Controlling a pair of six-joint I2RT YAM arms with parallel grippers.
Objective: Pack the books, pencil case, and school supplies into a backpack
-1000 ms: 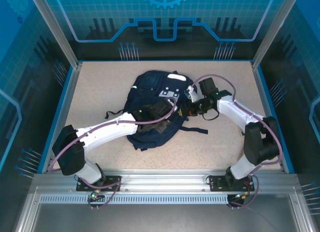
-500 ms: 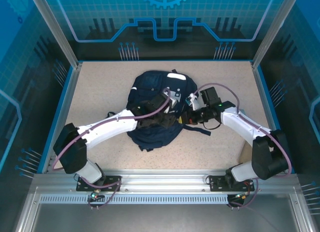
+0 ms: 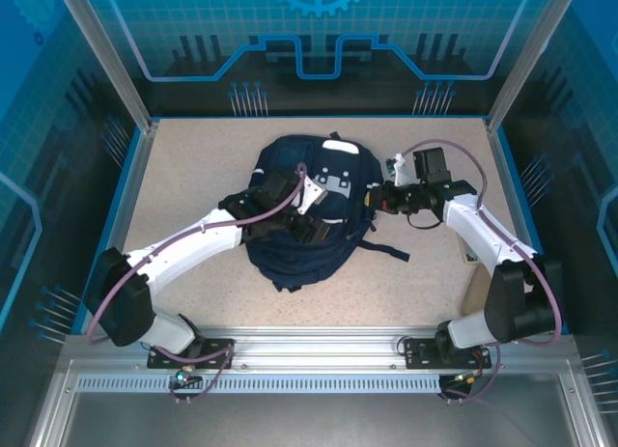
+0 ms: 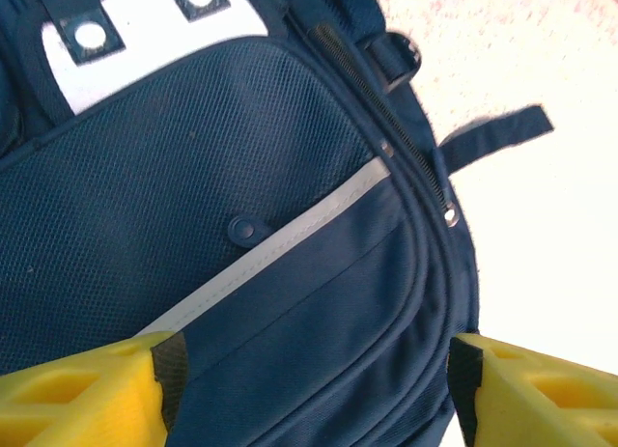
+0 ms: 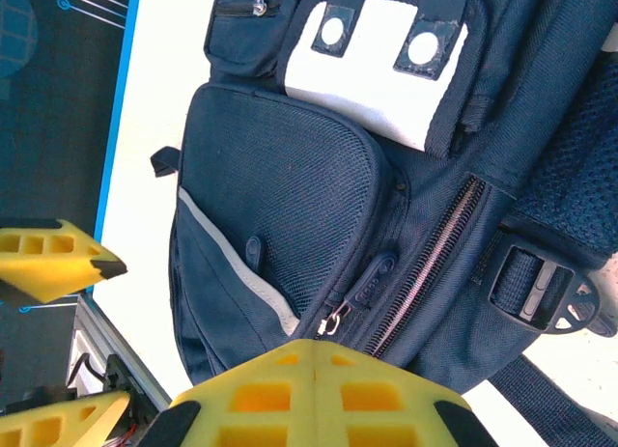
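The backpack (image 3: 301,259) is laid mid-way on the bench (image 3: 193,177), its zips (image 5: 425,264) drawn shut; packing is judged all but done. The left claw (image 4: 309,370) is spread wide over it; the right claw (image 5: 314,379) is pressed shut, empty, alongside.

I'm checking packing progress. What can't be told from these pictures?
Backpack contents, all views: its fabric hides them.
Zipper lower end, right wrist view: behind right gripper.
Whether that gripper pinches anything: shut jaws hide it.
Left gripper, left wrist view: mostly cut off by bottom edge.
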